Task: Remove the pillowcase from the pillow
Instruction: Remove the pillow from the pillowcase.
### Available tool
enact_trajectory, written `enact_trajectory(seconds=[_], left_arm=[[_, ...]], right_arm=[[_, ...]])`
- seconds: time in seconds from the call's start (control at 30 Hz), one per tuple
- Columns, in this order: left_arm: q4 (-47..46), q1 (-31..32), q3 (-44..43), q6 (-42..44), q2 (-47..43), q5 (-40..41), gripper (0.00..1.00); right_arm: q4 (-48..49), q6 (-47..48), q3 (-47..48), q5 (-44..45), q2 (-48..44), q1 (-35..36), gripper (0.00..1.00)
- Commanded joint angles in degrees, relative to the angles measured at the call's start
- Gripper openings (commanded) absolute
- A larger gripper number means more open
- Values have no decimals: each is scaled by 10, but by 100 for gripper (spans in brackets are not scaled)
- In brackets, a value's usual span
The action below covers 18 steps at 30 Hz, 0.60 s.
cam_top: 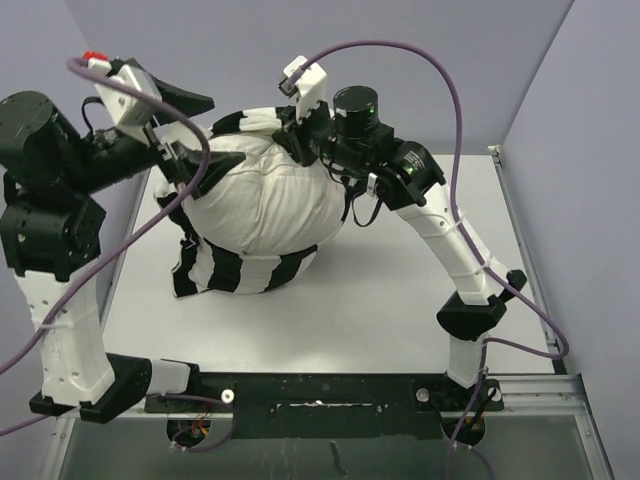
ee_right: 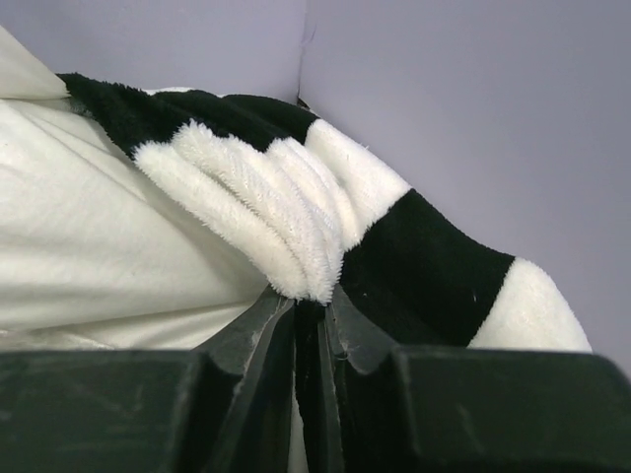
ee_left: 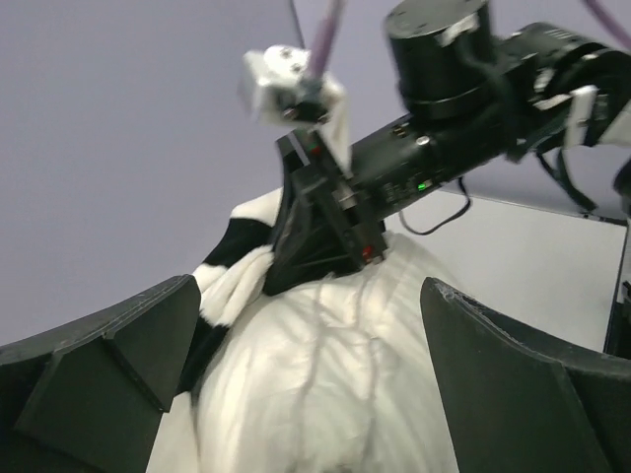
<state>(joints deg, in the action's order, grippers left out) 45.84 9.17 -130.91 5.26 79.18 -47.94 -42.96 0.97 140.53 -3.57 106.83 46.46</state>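
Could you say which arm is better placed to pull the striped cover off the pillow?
Right: the right gripper is shut on a fold of the fluffy black-and-white striped pillowcase; the left gripper hangs open at the plump white pillow.

The pillowcase (cam_top: 245,270) has broad black and white stripes, and the pillow (cam_top: 265,195) bulging out of it is plain white. The left arm (cam_top: 60,330) and right arm (cam_top: 440,235) are white in their lower links and black higher up, with purple cables (cam_top: 455,130) and black fingers on the right gripper (ee_right: 314,305); a small blurred light (ee_left: 422,184) looks green. The table (cam_top: 350,320) is white and the walls (cam_top: 580,150) are pale lilac-grey.
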Motion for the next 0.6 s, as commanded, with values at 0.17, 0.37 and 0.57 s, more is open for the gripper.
enact_trajectory(seconds=[0.17,0.37,0.57], left_arm=[[112,61,51,144,-35,-27,95],[124,186,193,251,-71,144,98],[50,202,257,254,-82,218,98]], right_arm=[[-13,-43,16,47,39,51,0],[12,-114,7,-48,34,40,0],[30,-148,-33,-95,17,32,0]])
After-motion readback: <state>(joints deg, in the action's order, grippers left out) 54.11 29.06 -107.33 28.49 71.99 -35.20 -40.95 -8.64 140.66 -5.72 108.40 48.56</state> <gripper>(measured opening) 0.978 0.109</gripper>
